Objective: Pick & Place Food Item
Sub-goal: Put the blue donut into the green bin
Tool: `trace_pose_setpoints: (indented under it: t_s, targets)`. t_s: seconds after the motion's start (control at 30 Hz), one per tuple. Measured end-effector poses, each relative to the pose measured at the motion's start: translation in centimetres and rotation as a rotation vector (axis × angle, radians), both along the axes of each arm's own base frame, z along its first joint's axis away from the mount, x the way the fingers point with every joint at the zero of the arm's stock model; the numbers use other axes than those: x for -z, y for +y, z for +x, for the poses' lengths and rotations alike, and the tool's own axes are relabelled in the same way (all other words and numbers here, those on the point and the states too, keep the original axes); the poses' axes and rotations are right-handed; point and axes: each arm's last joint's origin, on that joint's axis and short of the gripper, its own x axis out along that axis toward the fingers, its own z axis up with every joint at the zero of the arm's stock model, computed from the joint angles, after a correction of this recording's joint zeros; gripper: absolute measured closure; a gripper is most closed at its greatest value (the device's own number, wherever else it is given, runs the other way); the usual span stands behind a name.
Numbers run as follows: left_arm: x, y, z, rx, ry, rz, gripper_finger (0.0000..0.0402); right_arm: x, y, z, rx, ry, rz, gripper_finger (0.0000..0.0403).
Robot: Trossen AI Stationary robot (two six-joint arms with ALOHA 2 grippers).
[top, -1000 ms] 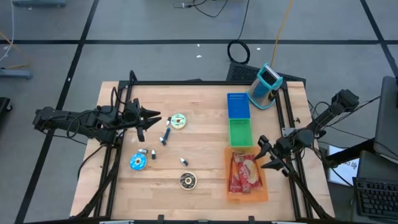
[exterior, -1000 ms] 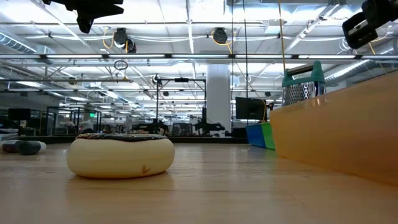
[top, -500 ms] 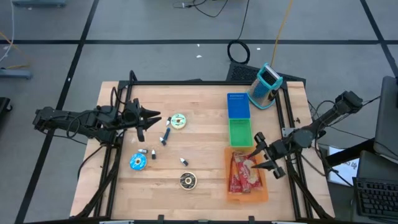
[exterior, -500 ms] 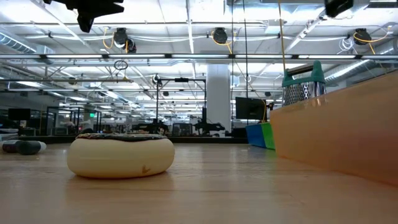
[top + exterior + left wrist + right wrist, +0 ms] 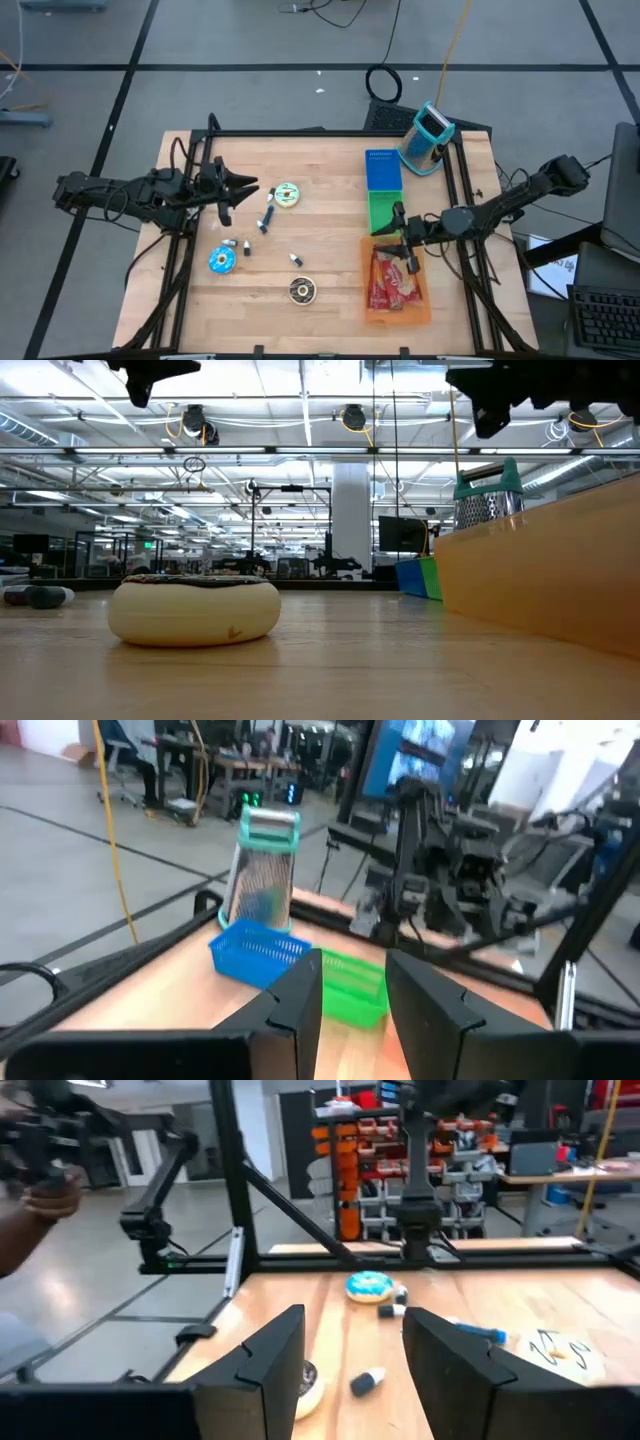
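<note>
Red food packets (image 5: 392, 280) lie in the orange bin (image 5: 425, 312) at the table's near right. A blue-iced doughnut (image 5: 222, 261), a dark-topped doughnut (image 5: 302, 290) and a green-and-white one (image 5: 287, 195) lie flat on the wooden table. My right gripper (image 5: 398, 240) hangs open and empty, pointing level toward the table's left, above the line where the orange bin meets the green bin (image 5: 386, 212). My left gripper (image 5: 248, 190) hangs open and empty above the table's left part, pointing right. The low view shows the dark-topped doughnut (image 5: 195, 610) close by.
A blue bin (image 5: 383, 170) and a metal grater (image 5: 428, 137) stand beyond the green bin. A blue marker (image 5: 268, 216) and small caps (image 5: 236, 244) lie between the doughnuts. Black frame rails run along both table sides. A person's hand (image 5: 40, 1190) shows beyond the table.
My right gripper has swung from the table's right edge toward the left, turning, and now hangs over the far end of the orange bin. My left gripper and all the things on the table have kept still.
</note>
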Motion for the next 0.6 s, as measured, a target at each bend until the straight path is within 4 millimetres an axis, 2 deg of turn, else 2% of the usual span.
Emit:
trace_pose_setpoints:
  t_s: [0.23,0.33,0.47,0.6]
  targets:
    - [1.5,-0.1,0.2,0.012,0.141,-0.051,0.0286,0.6,-0.7,0.8,0.044,0.028,0.009,0.0244]
    - [2.6,-0.4,0.4,0.112,0.241,-0.141,0.0286,0.7,-0.9,0.9,0.052,0.028,0.009,0.0244]
    - [4.5,-1.2,0.5,0.268,0.443,-0.274,0.0286,0.7,-0.9,0.9,0.054,0.028,0.009,0.0247]
    - [7.0,-1.8,-0.3,0.209,0.737,-0.475,0.0286,0.7,-0.9,0.9,0.055,0.026,-0.011,0.0247]
